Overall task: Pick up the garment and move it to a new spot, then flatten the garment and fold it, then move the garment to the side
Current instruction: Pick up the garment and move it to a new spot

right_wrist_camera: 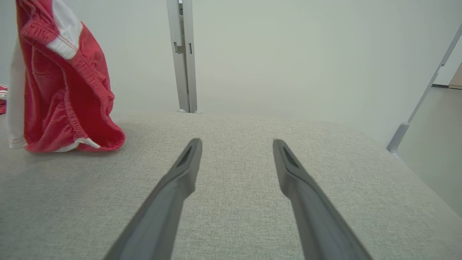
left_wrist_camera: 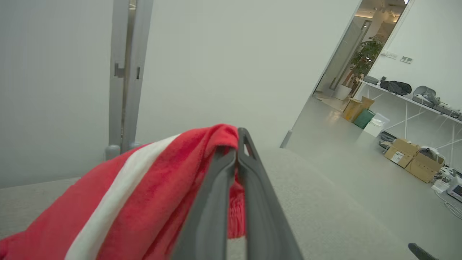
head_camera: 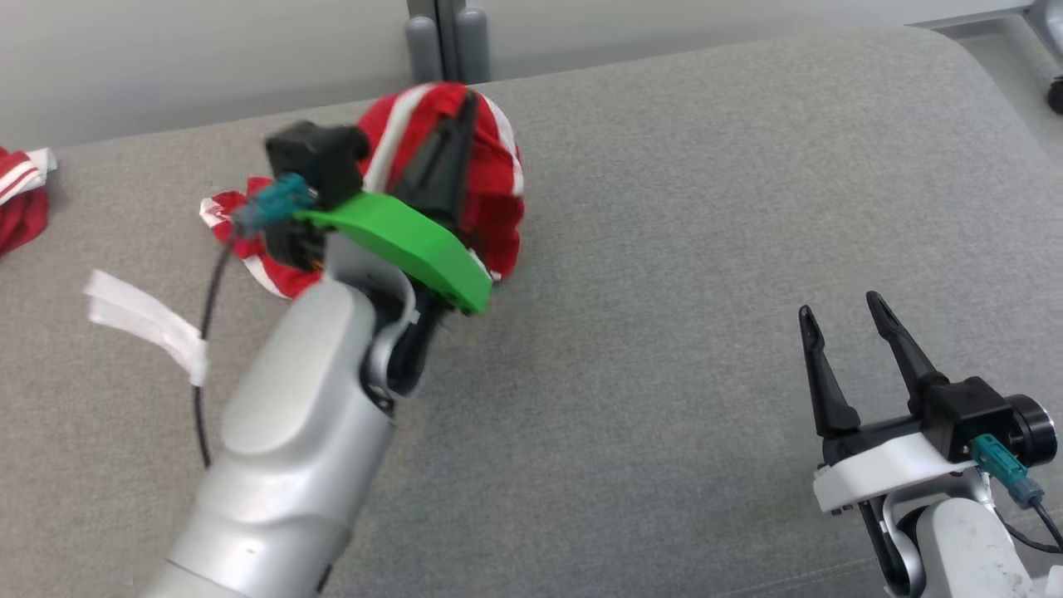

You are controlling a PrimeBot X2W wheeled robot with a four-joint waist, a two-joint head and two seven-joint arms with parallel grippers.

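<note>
The garment [head_camera: 490,178] is a pair of red shorts with white stripes, hanging bunched above the grey padded table [head_camera: 706,208]. My left gripper [head_camera: 465,104] is shut on its top edge and holds it up. In the left wrist view the two dark fingers press together on the red cloth [left_wrist_camera: 162,187] at the gripper's tip [left_wrist_camera: 236,139]. The right wrist view shows the garment [right_wrist_camera: 65,90] dangling at the far left, its lower hem touching the table. My right gripper [head_camera: 843,311] stands open low at the right, well away from the garment; nothing lies between its fingers [right_wrist_camera: 187,162].
Another red and white cloth [head_camera: 21,195] lies at the table's far left edge. A strip of white tape [head_camera: 145,320] hangs from the cable near my left forearm. A grey post [head_camera: 440,37] stands behind the table. A wall runs along the back.
</note>
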